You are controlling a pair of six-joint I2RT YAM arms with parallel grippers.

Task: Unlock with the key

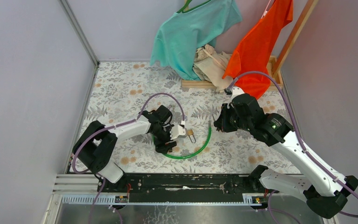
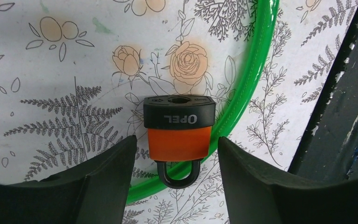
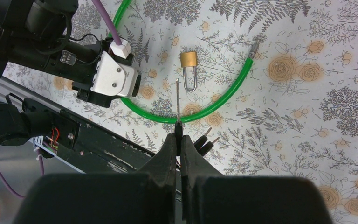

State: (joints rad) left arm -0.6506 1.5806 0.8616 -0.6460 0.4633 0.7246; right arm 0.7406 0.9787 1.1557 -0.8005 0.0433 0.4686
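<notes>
Three keys with black heads are at my right end effector (image 3: 178, 140). Its fingers are pressed shut on the key (image 3: 177, 105), whose silver blade sticks straight out past the tips in line with them. The other two keys dangle loose just beside it.

My left end effector (image 2: 175, 144) is open, one finger on each side of the orange padlock (image 2: 179, 122). A gap shows on both sides, so nothing is gripped there. The padlock rests on the flowered worktop (image 1: 121, 88) with its shackle toward my left wrist and its black cap turned away. The round hole in that cap is, I think, the keyway, though the angle is too shallow to be sure. A green cable (image 2: 249, 79) curves behind the body; whether it runs through the shackle I cannot tell.

The blade aims roughly at a brass padlock (image 3: 189, 60), which is a separate lock lying inside the cable's curve. The orange one sits to the left of my key, under the left wrist. By my judgement, the right arm must swing left and bring the blade's long axis in line with the lock's, entering at the cap end, with the left fingers closed to steady the body.
</notes>
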